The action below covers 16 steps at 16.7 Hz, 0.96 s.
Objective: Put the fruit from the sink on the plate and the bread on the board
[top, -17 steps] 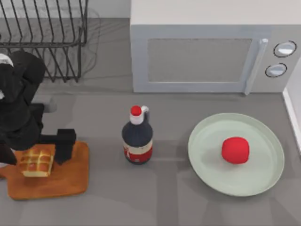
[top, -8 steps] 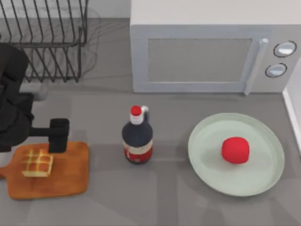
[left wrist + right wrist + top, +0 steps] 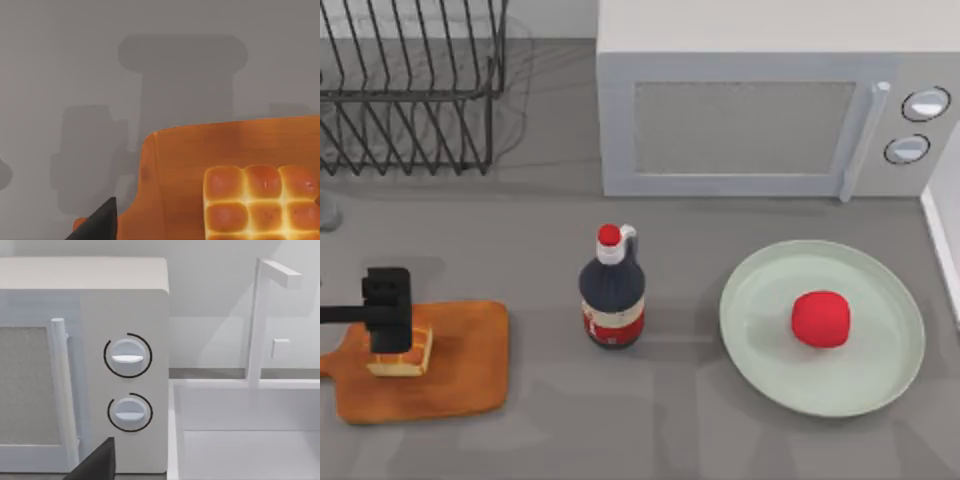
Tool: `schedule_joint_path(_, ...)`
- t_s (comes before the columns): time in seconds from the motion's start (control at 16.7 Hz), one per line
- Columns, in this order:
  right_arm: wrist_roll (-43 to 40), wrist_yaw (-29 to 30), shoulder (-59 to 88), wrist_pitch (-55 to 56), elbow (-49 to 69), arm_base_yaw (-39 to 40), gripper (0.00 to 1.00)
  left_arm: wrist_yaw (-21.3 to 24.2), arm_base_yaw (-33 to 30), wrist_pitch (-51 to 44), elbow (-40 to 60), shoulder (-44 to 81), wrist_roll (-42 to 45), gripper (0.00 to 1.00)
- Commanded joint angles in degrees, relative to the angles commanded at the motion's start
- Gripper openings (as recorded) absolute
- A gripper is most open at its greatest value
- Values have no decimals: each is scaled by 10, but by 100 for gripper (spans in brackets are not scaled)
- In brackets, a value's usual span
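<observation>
Grey countertop (image 3: 670, 420) spreads under a white microwave (image 3: 760, 110) at the back, a black wire dish rack (image 3: 410, 85) in the back left corner and a white sink (image 3: 250, 430) beside the microwave in the right wrist view. Near the left edge lies the orange-brown wooden board (image 3: 460, 365), and the golden-brown bread (image 3: 398, 355) sits on its left part, its grid of rolls plain in the left wrist view (image 3: 262, 202). Above the bread hangs the left gripper (image 3: 387, 312); whether its fingers are apart or together cannot be told. A dark bottle (image 3: 612, 295) with a red cap stands upright mid-table, well apart from both dishes. To the right, the pale green plate (image 3: 770, 300) holds the red fruit (image 3: 821, 319) near its middle. One dark fingertip (image 3: 97, 462) of the right gripper faces the microwave's dials.
</observation>
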Motion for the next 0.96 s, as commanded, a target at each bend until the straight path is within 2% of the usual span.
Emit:
schedule_joint_path(0.54, 0, 0, 0, 0, 0, 0, 100, 1, 49, 198, -247, -448, 42, 100)
schedule_joint_path(0.72, 0, 0, 0, 0, 0, 0, 100, 2, 59, 245, -289, -522, 50, 100)
schedule_joint_path(0.96, 0, 0, 0, 0, 0, 0, 100, 2, 62, 259, -300, -542, 52, 100)
